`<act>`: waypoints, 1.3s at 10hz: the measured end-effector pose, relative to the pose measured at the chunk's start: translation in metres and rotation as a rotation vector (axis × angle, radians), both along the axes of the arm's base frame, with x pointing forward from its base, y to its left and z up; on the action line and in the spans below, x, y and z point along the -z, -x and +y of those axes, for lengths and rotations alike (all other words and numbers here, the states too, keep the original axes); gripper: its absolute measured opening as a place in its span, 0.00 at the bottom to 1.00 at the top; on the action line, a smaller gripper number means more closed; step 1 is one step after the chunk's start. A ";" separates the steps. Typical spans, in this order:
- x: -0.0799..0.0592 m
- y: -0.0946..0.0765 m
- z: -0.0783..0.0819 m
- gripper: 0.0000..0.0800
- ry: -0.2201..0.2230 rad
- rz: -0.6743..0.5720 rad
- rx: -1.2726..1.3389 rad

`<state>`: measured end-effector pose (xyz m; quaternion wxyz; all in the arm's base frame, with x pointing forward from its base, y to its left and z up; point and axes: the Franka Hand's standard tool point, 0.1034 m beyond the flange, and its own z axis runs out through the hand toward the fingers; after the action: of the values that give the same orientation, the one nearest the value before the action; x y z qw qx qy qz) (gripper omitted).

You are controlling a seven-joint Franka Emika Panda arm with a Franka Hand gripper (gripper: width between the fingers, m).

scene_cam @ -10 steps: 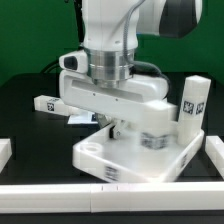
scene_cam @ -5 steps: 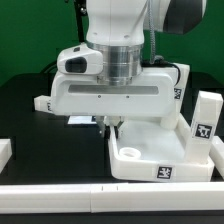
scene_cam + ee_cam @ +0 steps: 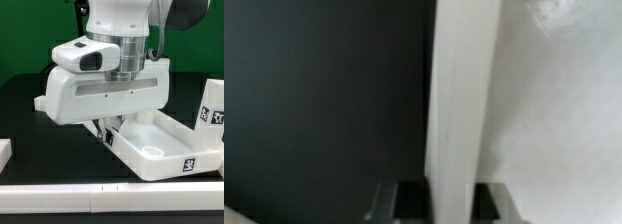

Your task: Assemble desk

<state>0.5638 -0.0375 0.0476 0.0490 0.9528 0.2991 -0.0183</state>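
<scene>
Black table [image 3: 20, 108], green backdrop. Gripper [image 3: 107, 128] was clamped shut on the tabletop [image 3: 170, 150] rim. Imo drag slow & flat, mind the leg [image 3: 212, 106] nearby.

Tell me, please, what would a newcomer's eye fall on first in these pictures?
The bulky white gripper fills the middle of the exterior view, clamped on the rim of the tabletop. That white tray-like tabletop is held just over the black table toward the exterior view's right, and a tagged leg shows at that view's right edge.
</scene>
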 end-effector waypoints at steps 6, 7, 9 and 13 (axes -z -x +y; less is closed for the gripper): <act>-0.010 -0.022 0.005 0.07 -0.001 0.035 -0.631; -0.009 -0.021 0.001 0.07 0.007 0.048 -0.680; -0.009 -0.020 -0.004 0.07 0.021 0.059 -0.706; -0.017 -0.059 0.029 0.07 0.007 0.010 -0.925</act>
<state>0.6229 -0.0086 0.0643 0.0541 0.7190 0.6929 0.0000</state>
